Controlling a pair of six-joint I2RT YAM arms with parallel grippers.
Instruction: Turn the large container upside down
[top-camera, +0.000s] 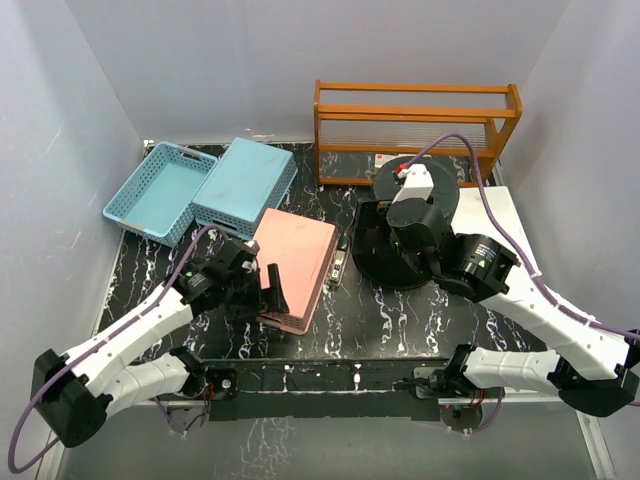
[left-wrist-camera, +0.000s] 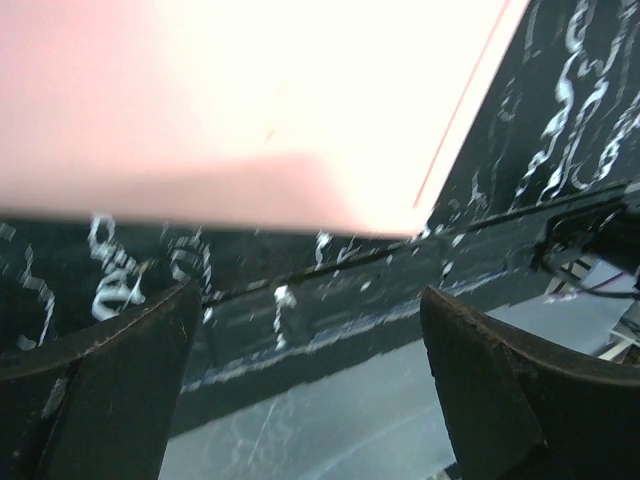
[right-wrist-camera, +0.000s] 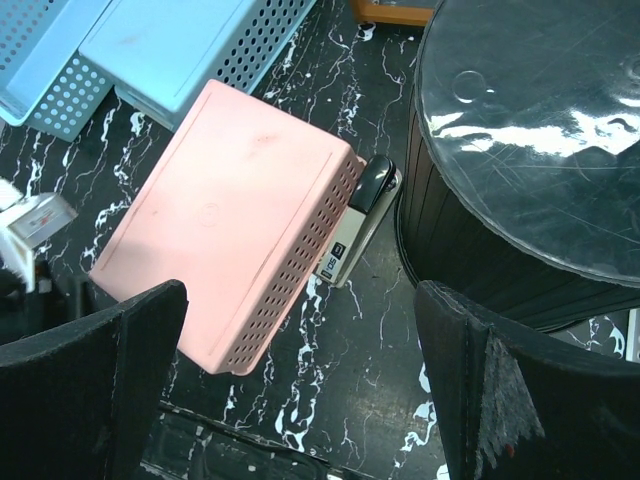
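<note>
Right fingers spread and empty over a bucket that is base-up.
Right gripper (right-wrist-camera: 300, 300) gapes wide, holding nothing; left gripper (left-wrist-camera: 308, 300) is also spread and empty, at the pink basket (right-wrist-camera: 230, 210). The large container (right-wrist-camera: 530, 120) stands on the table (right-wrist-camera: 370, 360) under the right wrist, flat base up. Flip looks done. Lift straight up, clear of the base and the nearby stapler (right-wrist-camera: 360, 215).

The left arm (top-camera: 130, 335) stretches forward and low, the left hand (left-wrist-camera: 310, 310) with its 2 fingers spread wide. The right arm (top-camera: 540, 300) folds inward, raised, the right hand (right-wrist-camera: 300, 300) equally spread.
</note>
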